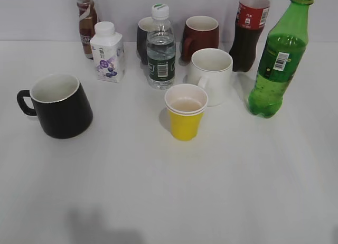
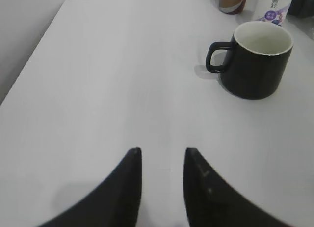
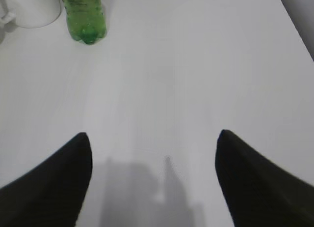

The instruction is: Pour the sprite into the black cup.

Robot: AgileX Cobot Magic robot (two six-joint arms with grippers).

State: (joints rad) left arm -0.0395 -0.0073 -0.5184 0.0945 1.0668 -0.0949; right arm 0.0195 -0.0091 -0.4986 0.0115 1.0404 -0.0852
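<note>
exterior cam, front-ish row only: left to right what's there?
black cup → yellow paper cup → sprite. Back-row items overlap in x, so I left them out.

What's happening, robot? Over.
Both grippers open, empty. Sprite standing far right, untouched. Black cup far left, empty. Yellow cup between them.
</note>
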